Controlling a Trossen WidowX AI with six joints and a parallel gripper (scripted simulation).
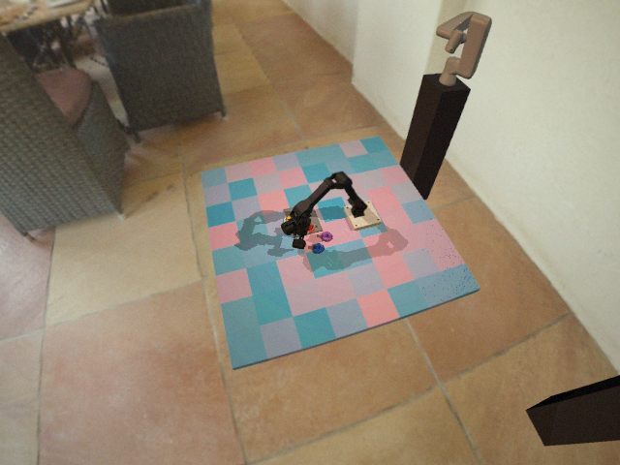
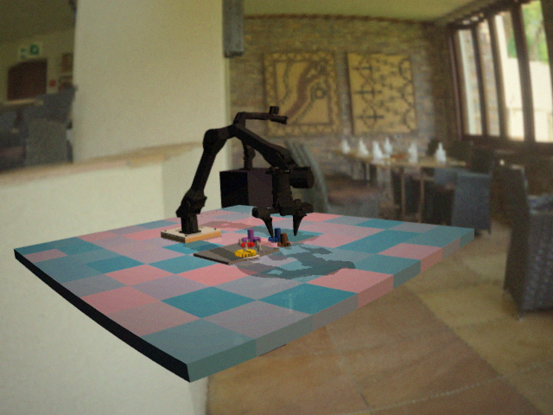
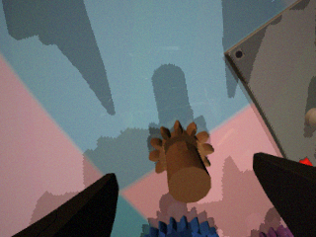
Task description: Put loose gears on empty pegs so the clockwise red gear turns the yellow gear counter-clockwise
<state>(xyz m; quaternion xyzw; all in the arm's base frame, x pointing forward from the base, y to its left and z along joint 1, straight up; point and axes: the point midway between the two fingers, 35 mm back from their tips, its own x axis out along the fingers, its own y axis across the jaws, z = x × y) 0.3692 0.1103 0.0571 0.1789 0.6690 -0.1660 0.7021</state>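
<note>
My gripper (image 2: 282,235) (image 3: 185,172) is open and points down, with its fingertips on either side of and above the brown gear (image 2: 284,240) (image 3: 189,185), which stands on the table with its round handle up. The blue gear (image 1: 317,248) (image 2: 277,234) (image 3: 183,229) and the purple gear (image 1: 326,235) (image 2: 251,235) (image 3: 276,233) stand nearby. The grey board (image 2: 214,254) (image 3: 281,74) carries the red gear (image 2: 248,245) and the yellow gear (image 2: 244,253). One peg (image 3: 311,117) shows at the right edge of the wrist view. The arm hides part of the board in the top view.
The arm's wooden base plate (image 1: 373,220) (image 2: 203,237) stands beyond the board. The checkered table top (image 1: 320,294) (image 2: 214,295) lies under everything. The blue gear is close beside the brown one, and the board's edge is to the right in the wrist view.
</note>
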